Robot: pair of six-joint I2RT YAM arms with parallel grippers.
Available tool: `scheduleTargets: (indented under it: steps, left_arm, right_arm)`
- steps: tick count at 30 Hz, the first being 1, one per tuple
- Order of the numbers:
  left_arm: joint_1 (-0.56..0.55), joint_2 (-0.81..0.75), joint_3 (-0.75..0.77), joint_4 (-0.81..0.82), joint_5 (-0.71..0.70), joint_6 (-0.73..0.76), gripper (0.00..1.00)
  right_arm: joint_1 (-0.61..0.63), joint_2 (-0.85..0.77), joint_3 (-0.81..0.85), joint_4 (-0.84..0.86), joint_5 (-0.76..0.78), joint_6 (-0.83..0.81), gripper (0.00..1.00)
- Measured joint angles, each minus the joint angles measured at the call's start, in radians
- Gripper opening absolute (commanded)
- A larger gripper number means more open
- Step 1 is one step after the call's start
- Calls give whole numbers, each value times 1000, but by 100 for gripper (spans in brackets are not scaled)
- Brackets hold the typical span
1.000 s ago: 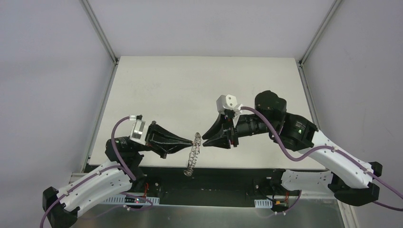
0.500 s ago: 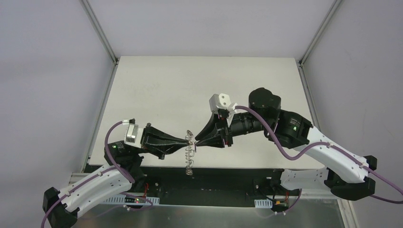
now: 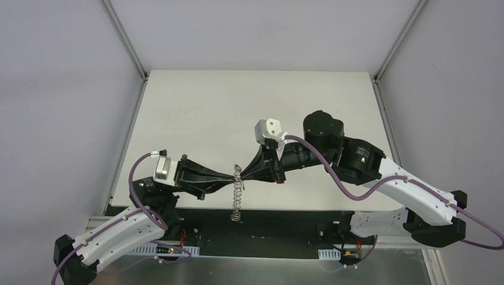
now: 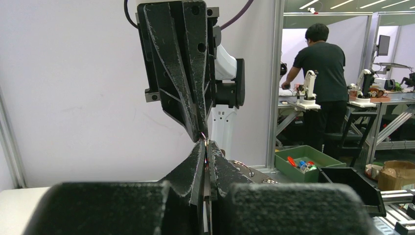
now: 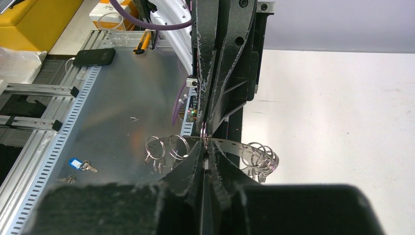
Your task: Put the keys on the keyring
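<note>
The keyring (image 3: 237, 196), a silvery band fringed with wire loops, hangs floppy above the table's near edge. In the right wrist view its band (image 5: 247, 145) runs sideways with loops at both ends. My left gripper (image 3: 235, 176) is shut on its top rim, and the band shows edge-on between the jaws (image 4: 205, 147). My right gripper (image 3: 243, 174) meets it tip to tip from the right. Its jaws (image 5: 204, 145) are pressed together at a small wire loop on the rim. A thin pale sliver lies in their gap. I cannot tell whether that is the keys.
The white table (image 3: 238, 107) stretches behind the grippers, with frame posts at its back corners. Below its near edge lies a metal shelf (image 5: 122, 98) with a small blue-tagged key (image 5: 80, 165) and a black device (image 5: 94, 57).
The right arm has moved left until its tips meet the left gripper's, and its jaws have closed. The left gripper shifted slightly left with the hanging keyring.
</note>
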Motion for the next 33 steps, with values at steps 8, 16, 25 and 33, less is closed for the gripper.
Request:
scheduleTargets:
  steps: [8, 16, 25, 33]
  left_arm:
    - [0, -6, 0, -3, -4, 0, 0]
    - [0, -14, 0, -28, -7, 1, 0]
    - [0, -13, 0, -28, -15, 1, 0]
    - [0, -13, 0, -23, -23, 1, 0]
  right_arm:
    - [7, -4, -2, -6, 19, -3, 0]
    - [9, -30, -51, 4, 25, 5, 0]
    - [9, -29, -69, 11, 23, 27, 11]
    - [12, -2, -69, 3, 21, 33, 13]
